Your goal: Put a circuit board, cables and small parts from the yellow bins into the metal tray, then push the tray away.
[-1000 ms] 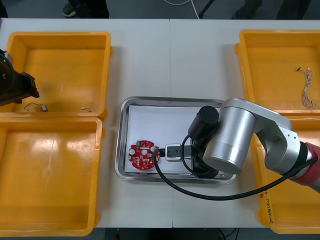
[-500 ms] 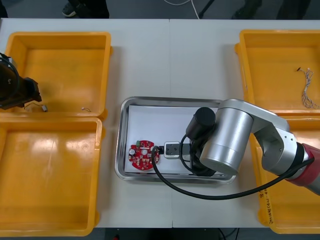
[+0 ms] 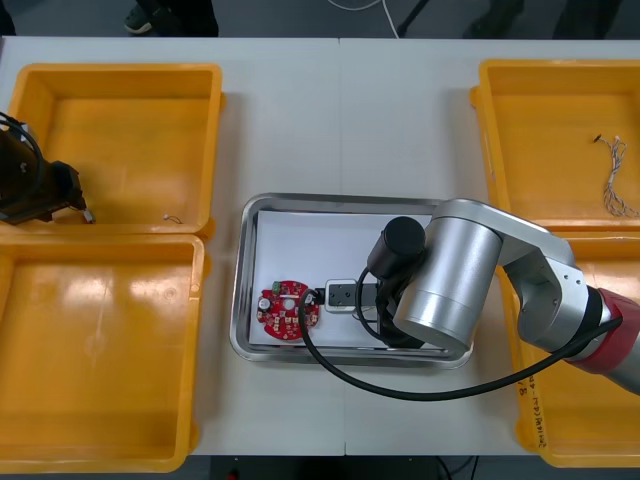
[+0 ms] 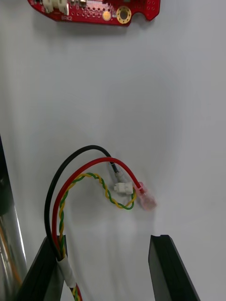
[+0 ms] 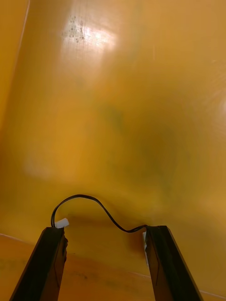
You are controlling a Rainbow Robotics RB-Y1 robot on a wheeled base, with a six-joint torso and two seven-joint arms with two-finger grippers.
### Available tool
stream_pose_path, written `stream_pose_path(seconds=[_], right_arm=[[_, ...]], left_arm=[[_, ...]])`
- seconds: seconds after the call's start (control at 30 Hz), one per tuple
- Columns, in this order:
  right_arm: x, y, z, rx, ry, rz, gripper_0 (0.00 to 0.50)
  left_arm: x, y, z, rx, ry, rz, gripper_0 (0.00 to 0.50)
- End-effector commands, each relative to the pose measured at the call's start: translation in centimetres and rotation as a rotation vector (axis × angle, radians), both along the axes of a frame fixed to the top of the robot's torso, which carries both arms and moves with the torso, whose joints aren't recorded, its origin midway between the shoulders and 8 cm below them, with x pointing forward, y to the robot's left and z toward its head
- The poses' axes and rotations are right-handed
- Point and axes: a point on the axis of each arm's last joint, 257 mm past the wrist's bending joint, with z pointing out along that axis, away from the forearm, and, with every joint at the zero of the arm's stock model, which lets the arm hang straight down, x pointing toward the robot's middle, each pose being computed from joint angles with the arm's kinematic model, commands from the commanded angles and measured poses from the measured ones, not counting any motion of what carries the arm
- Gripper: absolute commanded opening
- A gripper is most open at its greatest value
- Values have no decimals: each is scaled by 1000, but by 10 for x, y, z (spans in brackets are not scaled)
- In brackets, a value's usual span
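My right gripper (image 4: 108, 265) stands open low over the white floor of the metal tray (image 3: 340, 201). A red and yellow cable (image 4: 89, 181), bundled with a black lead, lies loose on that floor between its fingers (image 4: 165, 268). A round red circuit board (image 3: 289, 309) rests in the tray just beyond the cable. My right arm (image 3: 450, 285) covers the tray's right half in the front view. My left gripper (image 3: 68, 198) is down in the far left yellow bin (image 3: 130, 75), open, its fingertips (image 5: 51, 256) at either end of a thin black cable (image 5: 94, 207) on the bin floor.
A small metal part (image 3: 173, 218) lies near the front wall of the far left bin. A pale cable (image 3: 616, 178) sits in the far right bin (image 3: 545, 70). The near left bin (image 3: 100, 350) and near right bin (image 3: 575, 410) flank the tray.
My right gripper has opened and let the red and yellow cable drop onto the tray floor. My left gripper has edged down onto the black cable in the far left bin.
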Motion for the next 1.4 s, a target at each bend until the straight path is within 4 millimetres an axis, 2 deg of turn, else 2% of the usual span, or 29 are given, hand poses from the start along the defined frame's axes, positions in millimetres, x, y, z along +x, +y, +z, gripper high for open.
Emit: stream_pose_path(seconds=[0.03,0.17,0.5,0.7,0.97,1.1,1.33,1.37,1.4], right_arm=[[-17,7,0,38,74,-34,500],[-23,1,5,32,115,-49,500],[-18,2,18,57,115,-67,500],[-12,-4,46,63,120,-112,500],[-11,-10,92,119,164,-162,500],[1,-8,120,190,110,-183,500],[22,-13,157,279,36,-239,500],[25,-15,164,294,25,-251,500],[29,-16,170,312,15,-264,500]], left_arm=[[19,3,40,9,-27,-27,500],[21,1,41,-22,-15,-11,500],[20,-8,34,-60,0,6,500],[18,-8,28,-72,15,24,500],[20,-8,15,-83,46,40,500],[23,-12,13,-88,41,35,500],[23,-13,12,-92,41,37,500],[23,-13,12,-92,41,37,496],[23,-13,12,-93,41,40,407]])
